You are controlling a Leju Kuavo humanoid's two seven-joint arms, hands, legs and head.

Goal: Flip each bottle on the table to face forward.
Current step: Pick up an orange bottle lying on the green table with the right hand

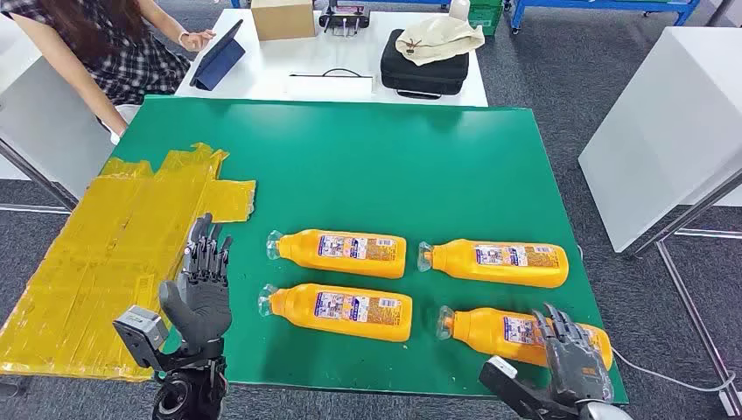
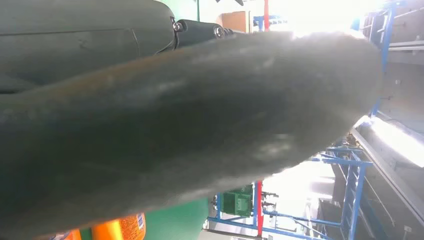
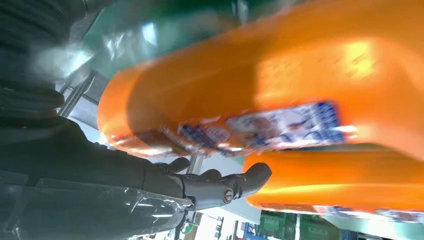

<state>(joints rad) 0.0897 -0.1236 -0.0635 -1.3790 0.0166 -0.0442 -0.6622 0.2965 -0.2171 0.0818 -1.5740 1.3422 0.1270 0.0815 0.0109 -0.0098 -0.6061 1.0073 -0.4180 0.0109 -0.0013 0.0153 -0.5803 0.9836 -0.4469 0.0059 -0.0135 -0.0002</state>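
Four bottles [image 1: 420,284] are lying on the worktop [image 1: 350,166]; the right hand [image 1: 573,354], fingers spread and holding nothing, is hovering over the nearest bottle [image 1: 516,334] and should be wrapping its middle before rolling.

A green table [image 1: 367,157] carries four orange bottles lying on their sides in two rows: far-left bottle [image 1: 341,253], far-right bottle [image 1: 499,262], near-left bottle [image 1: 339,310], near-right bottle [image 1: 503,331]. Crinkled yellow sheeting [image 1: 105,262] covers its left edge.
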